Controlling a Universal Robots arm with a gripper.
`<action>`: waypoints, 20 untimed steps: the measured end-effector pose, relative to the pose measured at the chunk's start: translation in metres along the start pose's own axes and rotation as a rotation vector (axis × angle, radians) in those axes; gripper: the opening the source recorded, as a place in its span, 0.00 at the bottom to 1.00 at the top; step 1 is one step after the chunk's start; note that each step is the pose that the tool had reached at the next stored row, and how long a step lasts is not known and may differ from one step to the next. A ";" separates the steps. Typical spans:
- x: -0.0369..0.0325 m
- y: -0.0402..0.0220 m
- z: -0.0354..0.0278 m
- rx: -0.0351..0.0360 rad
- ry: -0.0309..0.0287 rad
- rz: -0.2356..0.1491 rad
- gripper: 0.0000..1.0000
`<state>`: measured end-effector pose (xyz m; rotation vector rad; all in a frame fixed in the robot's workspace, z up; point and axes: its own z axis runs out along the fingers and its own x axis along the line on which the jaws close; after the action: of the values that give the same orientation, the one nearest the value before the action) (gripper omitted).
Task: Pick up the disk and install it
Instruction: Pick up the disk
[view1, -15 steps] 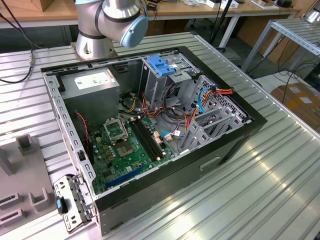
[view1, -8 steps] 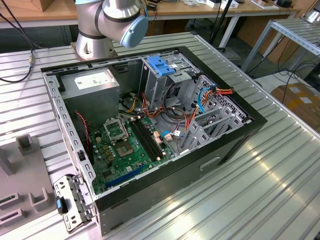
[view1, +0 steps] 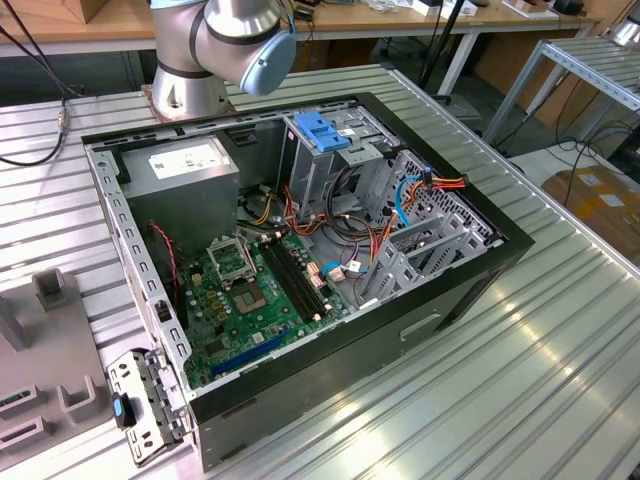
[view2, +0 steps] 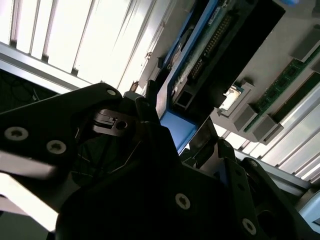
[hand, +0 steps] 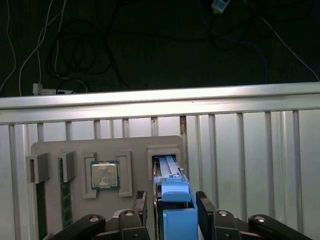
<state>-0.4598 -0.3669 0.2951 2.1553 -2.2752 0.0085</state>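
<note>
The gripper (hand: 170, 201) straddles the disk (hand: 175, 222), which stands on edge in its slot in the grey tray (hand: 131, 150). So the pick-up has barely begun, and the install into the open computer case (view1: 470, 285) is all to come. Clamped or loose, I can't tell; the disk's label is hidden and its near end is cut off.

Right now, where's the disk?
In the first wrist view the disk stands on edge in a slot of the grey tray, beside the processor chip and right at the gripper.
</note>
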 end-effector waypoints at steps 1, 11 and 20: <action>-0.0005 0.0000 0.0002 0.0002 -0.0001 0.000 0.51; -0.0024 0.0003 0.0007 0.0002 -0.0001 0.000 0.51; -0.0022 0.0002 0.0007 0.0001 0.0000 0.000 0.50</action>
<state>-0.4599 -0.3647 0.2944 2.1552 -2.2754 0.0086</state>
